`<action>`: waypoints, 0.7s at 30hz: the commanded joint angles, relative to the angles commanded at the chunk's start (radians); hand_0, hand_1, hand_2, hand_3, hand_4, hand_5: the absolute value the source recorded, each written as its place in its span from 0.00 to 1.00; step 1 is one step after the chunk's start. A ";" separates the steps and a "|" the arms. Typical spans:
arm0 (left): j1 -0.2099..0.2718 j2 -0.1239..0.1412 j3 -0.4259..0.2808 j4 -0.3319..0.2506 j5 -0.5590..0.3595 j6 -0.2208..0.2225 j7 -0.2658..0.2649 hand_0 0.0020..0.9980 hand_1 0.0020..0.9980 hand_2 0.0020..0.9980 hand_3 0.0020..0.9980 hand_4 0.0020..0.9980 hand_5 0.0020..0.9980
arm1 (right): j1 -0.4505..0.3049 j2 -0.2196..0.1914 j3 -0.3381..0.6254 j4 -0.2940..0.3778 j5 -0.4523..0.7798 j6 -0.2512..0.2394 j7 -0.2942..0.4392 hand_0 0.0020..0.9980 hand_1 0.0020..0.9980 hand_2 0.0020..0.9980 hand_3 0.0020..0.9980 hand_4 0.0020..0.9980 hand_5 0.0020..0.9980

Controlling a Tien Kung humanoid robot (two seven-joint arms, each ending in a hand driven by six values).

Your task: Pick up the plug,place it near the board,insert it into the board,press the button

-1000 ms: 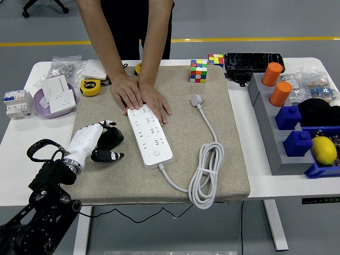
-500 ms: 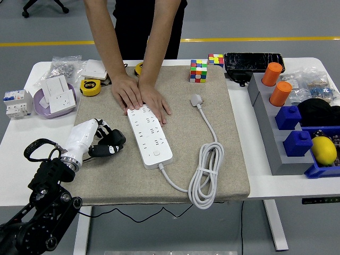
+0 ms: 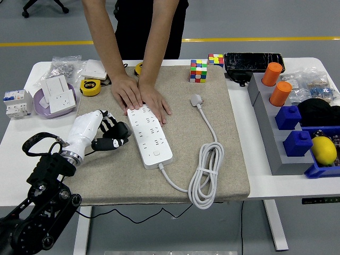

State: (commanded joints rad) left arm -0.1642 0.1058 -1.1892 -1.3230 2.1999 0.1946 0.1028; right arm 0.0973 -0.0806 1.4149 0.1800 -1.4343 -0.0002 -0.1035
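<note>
A white power strip lies lengthwise on the beige mat, with its button near the front end. Its white cable runs to a coil and on to the grey plug, which lies loose on the mat to the right. My left hand hovers just left of the strip, fingers loosely curled and holding a black plug. A person's two hands press flat on the strip's far end. My right arm is out of view.
Two puzzle cubes and a black case stand at the back. Grey and blue bins with orange cylinders, blue blocks and a lemon fill the right. A purple bowl with sockets and a tape measure sit left.
My left hand has lifted and moved right and slightly away from me, closer to the strip's left side. The person's hands and the grey plug have stayed put.
</note>
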 joint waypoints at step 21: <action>-0.179 0.106 0.209 0.134 -0.088 -0.010 -0.074 0.47 0.42 0.35 0.37 0.56 0.12 | 0.008 -0.009 -0.002 0.000 0.001 0.001 -0.003 0.86 0.72 0.71 0.70 1.00 0.66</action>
State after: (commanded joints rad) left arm -0.3436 0.2121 -0.9803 -1.1888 2.1116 0.1850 0.0284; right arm 0.1051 -0.0893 1.4126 0.1800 -1.4336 0.0005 -0.1062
